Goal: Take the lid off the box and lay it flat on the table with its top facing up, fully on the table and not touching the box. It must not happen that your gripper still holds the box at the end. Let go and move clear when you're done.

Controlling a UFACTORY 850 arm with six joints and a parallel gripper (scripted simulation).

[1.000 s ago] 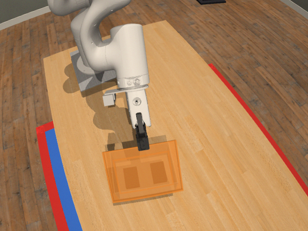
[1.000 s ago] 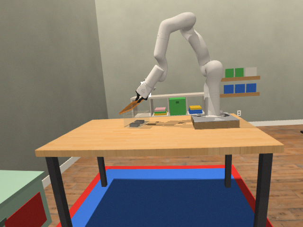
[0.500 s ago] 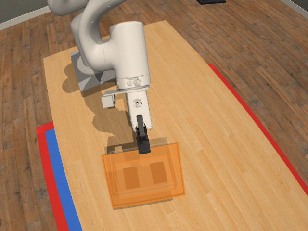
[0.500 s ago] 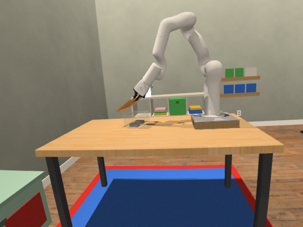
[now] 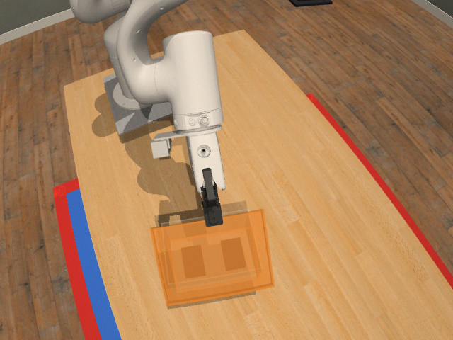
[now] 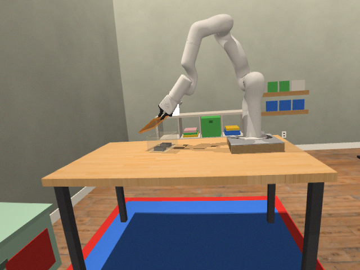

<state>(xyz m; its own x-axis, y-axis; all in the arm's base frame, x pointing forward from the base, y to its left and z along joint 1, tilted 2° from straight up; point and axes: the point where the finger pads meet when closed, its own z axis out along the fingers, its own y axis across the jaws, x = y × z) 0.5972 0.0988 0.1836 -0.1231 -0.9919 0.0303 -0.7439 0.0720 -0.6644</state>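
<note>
My gripper (image 5: pixel 212 215) is shut on the rear edge of the orange see-through lid (image 5: pixel 214 254). In the exterior view the lid (image 6: pixel 151 125) hangs tilted in the air, its free end lower, held by the gripper (image 6: pixel 161 116) well above the clear box (image 6: pixel 162 142). The box stands on the wooden table with two dark blocks (image 6: pixel 162 146) inside. In the top view the lid covers the box, and the two blocks (image 5: pixel 213 256) show through it.
The arm's grey base block (image 6: pixel 255 143) sits at the far right of the table. Shelves with coloured bins (image 6: pixel 210 126) stand behind the table. A green cabinet (image 6: pixel 23 229) is at the lower left on the floor.
</note>
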